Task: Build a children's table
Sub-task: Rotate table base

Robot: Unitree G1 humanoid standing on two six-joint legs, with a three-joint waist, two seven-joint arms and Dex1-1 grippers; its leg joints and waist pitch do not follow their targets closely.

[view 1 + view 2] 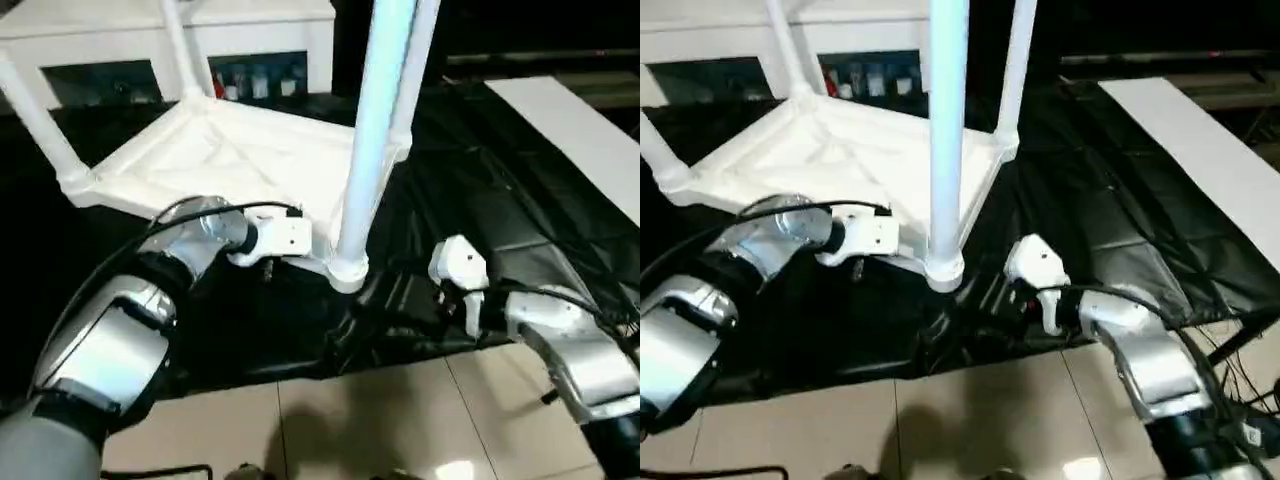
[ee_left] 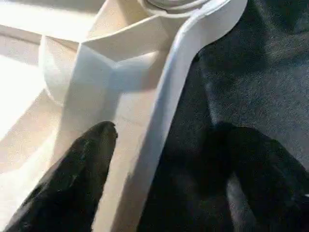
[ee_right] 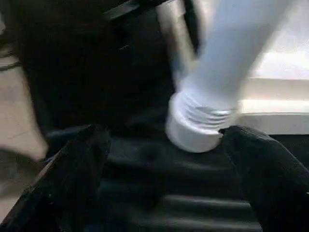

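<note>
Tabletop lies upside down on the black sheet, all four legs look seated, my left hand straddles its rim spread, right hand spread beside the near leg; flipping upright probably remains.

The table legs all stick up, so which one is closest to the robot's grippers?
The near-corner leg, standing between both grippers; the other three rise from the tabletop's farther corners.
</note>
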